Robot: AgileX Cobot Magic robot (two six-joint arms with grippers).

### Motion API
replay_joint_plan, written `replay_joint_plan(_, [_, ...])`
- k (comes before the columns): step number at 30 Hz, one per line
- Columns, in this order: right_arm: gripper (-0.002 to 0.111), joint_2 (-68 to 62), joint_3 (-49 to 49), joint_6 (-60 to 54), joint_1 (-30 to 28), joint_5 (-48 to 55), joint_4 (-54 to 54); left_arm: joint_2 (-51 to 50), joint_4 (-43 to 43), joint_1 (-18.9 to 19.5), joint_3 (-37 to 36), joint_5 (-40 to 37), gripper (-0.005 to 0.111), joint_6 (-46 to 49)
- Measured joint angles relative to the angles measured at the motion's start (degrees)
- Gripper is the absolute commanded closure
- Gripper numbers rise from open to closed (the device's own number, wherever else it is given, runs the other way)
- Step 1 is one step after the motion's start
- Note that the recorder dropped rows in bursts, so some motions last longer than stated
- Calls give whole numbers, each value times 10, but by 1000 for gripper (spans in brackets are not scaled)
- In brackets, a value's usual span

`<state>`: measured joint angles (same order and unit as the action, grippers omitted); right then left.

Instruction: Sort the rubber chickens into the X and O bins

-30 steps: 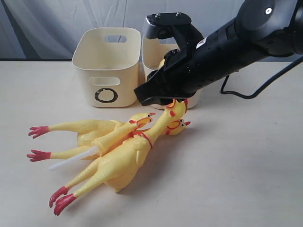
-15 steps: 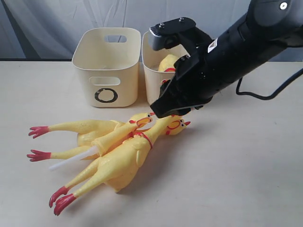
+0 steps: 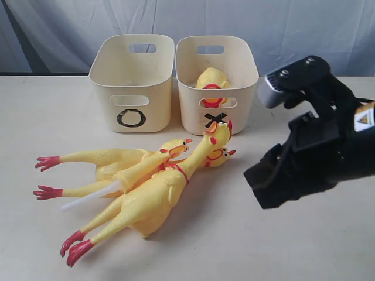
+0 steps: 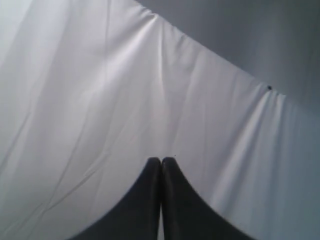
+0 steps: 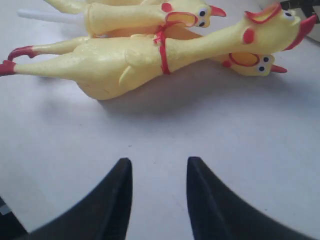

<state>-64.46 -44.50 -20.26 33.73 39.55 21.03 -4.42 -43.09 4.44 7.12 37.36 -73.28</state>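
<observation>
Two cream bins stand at the back: the O bin (image 3: 101,93) on the left and the X bin (image 3: 190,108) beside it. A round headless chicken body (image 3: 212,79) lies inside the X bin. In front of the bins two long whole chickens (image 3: 149,202) (image 3: 105,158) lie crossed, with the head-and-neck on its white stick (image 3: 140,171) on top of them. My right gripper (image 3: 265,186) hangs open and empty, low over the table to the right of the pile. From its wrist, the right gripper (image 5: 159,167) faces the nearest whole chicken (image 5: 125,57). My left gripper (image 4: 161,161) is shut on nothing and faces white cloth.
A beige table (image 3: 246,252) carries everything. A pale curtain (image 3: 70,23) hangs behind the bins. The left arm does not show in the exterior view.
My right arm has pulled back from over the X bin, moving right and toward the front. The round body in the X bin is now uncovered. The chickens on the table have not moved.
</observation>
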Motion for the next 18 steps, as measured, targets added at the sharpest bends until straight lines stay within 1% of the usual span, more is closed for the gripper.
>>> replay_joint_plan(6, [73, 104, 73, 37, 0, -17, 25, -41, -6, 0, 31, 122, 107, -7])
replay_joint_plan(9, [73, 157, 90, 42, 0, -17, 48, -43, -3, 0, 34, 159, 107, -9])
replay_joint_plan(11, [73, 197, 94, 44, 0, -10, 58, -43, 1, 0, 39, 153, 107, -31])
replay_joint_plan(13, [73, 232, 93, 43, 0, -6, 63, -50, -22, 0, 51, 120, 106, -73])
replay_joint_plan(15, [73, 268, 93, 43, 0, 4, 65, -67, -86, 0, 68, 82, 103, -120])
replay_joint_plan(16, [73, 285, 93, 43, 0, 9, 65, -80, -132, 0, 79, 69, 101, -147])
replay_joint_plan(18, [73, 311, 93, 45, 0, 21, 65, -113, -210, 0, 100, 58, 95, -197])
